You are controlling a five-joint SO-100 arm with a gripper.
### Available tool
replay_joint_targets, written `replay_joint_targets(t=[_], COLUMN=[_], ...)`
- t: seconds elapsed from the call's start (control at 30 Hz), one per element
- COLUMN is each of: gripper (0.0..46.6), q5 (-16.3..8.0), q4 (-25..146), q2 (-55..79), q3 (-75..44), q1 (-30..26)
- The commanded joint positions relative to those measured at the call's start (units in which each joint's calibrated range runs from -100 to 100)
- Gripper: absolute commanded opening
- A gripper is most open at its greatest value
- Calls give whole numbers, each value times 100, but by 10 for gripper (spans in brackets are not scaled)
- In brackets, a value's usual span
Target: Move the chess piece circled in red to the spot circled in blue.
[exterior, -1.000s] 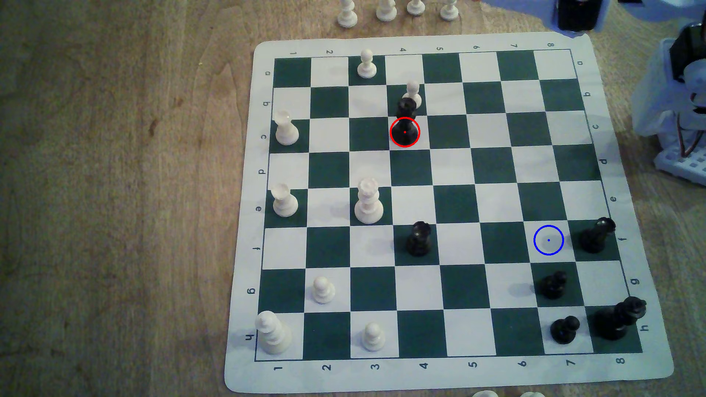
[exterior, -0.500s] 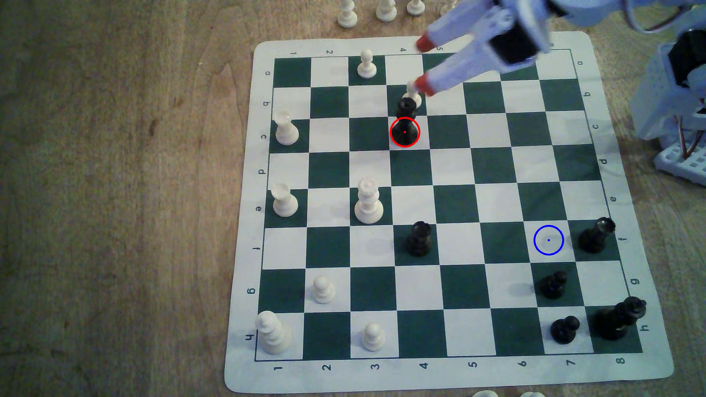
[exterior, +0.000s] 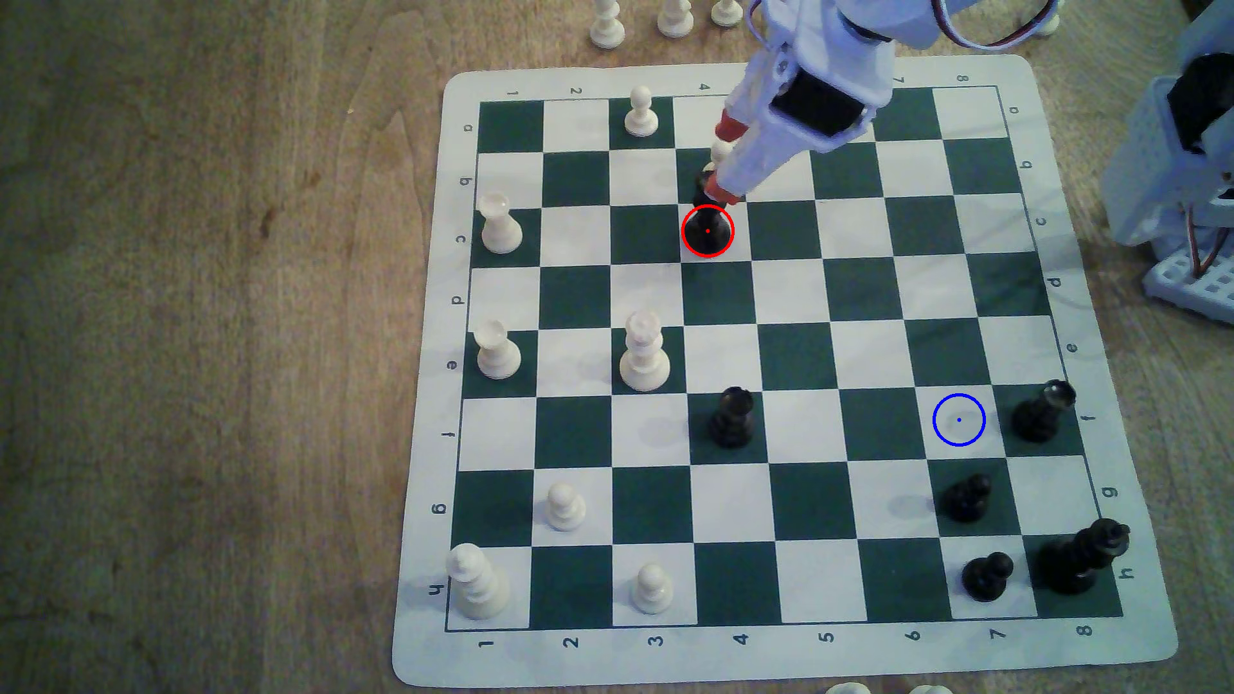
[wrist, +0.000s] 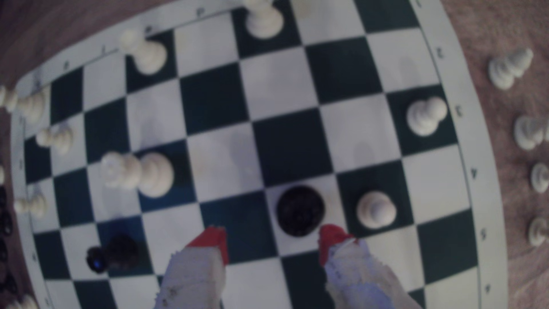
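The chess piece circled in red (exterior: 708,230) is black with a round base and stands upright on a white square of the board mat (exterior: 427,374). From above it shows as a dark disc (wrist: 300,211). My gripper (exterior: 723,157) hangs open over it, reaching in from the exterior view's upper right. One red fingertip (exterior: 718,190) overlaps the piece's head. In the wrist view the gripper (wrist: 271,237) holds nothing; the piece lies just past the fingertips, close to one of them (wrist: 332,236). The spot circled in blue (exterior: 959,420) is a bare white square.
A white pawn (exterior: 721,150) stands right behind the ringed piece, partly covered by my fingers. Black pieces flank the blue spot: one (exterior: 1042,414) to its right in the exterior view, a pawn (exterior: 968,497) below. Another black piece (exterior: 732,417) stands mid-board. The arm's base (exterior: 1188,167) sits off the mat's right edge.
The gripper came in from the exterior view's upper right and dropped toward the red-ringed piece, jaws opening on the way. No chess piece has moved.
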Motion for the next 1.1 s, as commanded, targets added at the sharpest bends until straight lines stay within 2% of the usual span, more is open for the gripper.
replay_joint_targets(t=[0.0, 0.77, 1.07], gripper=[163, 160, 161], q5=[-34, -73, -44], q4=[69, -946, -791], q2=[-17, 908, 654], q3=[-512, -449, -440], q1=[-49, 91, 193])
